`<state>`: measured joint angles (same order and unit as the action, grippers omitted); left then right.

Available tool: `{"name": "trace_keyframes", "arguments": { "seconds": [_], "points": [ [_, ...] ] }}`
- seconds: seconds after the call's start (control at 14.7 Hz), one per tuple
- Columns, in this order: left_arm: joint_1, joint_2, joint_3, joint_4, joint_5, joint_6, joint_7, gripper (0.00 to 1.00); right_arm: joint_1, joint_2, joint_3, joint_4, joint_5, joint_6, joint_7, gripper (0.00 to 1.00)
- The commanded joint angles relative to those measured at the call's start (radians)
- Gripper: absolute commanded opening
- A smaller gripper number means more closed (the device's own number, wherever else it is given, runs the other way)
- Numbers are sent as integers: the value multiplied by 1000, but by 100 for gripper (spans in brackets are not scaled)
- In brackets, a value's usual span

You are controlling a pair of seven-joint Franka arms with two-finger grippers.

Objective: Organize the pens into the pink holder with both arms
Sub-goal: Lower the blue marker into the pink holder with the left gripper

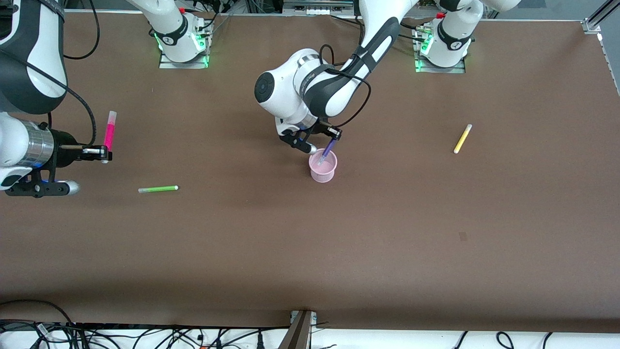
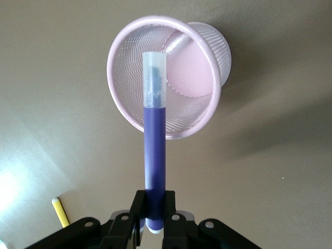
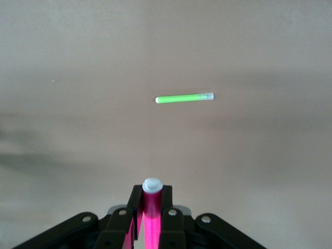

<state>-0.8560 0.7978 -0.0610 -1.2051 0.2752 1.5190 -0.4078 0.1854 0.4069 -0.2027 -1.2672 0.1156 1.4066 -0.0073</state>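
The pink holder (image 1: pixel 323 168), a small round mesh cup, stands upright mid-table. My left gripper (image 1: pixel 333 137) is just above it, shut on the dark purple pen (image 1: pixel 328 149). The pen is tilted and its pale end dips into the holder's mouth. In the left wrist view the purple pen (image 2: pixel 154 150) runs from the gripper (image 2: pixel 154 210) to the holder (image 2: pixel 208 109). My right gripper (image 1: pixel 104 153) is shut on the magenta pen (image 1: pixel 110 130), held above the table at the right arm's end. In the right wrist view it (image 3: pixel 151 199) grips the magenta pen (image 3: pixel 152 218).
The lime green pen (image 1: pixel 158 189) lies flat beside the right gripper, nearer the front camera; it also shows in the right wrist view (image 3: pixel 184 98). The yellow pen (image 1: pixel 462 138) lies toward the left arm's end; it shows in the left wrist view (image 2: pixel 60 211).
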Motion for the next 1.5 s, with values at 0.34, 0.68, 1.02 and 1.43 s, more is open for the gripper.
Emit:
{"name": "trace_keyframes", "arguments": {
  "seconds": [0.34,0.68,1.02,1.43],
  "points": [
    [-31,29,29,53,41,-33,0,12,-3,-3,0,16,-10,-21,-10,0],
    [-61,61,64,84,61,-31,0,12,-3,-3,0,16,-10,-21,-10,0],
    [-61,86,62,127,65,-46,0,12,-4,-3,0,16,-10,-21,-10,0],
    [-61,81,62,125,67,-65,1,13,-4,-3,0,16,-10,-21,-10,0]
  ]
}}
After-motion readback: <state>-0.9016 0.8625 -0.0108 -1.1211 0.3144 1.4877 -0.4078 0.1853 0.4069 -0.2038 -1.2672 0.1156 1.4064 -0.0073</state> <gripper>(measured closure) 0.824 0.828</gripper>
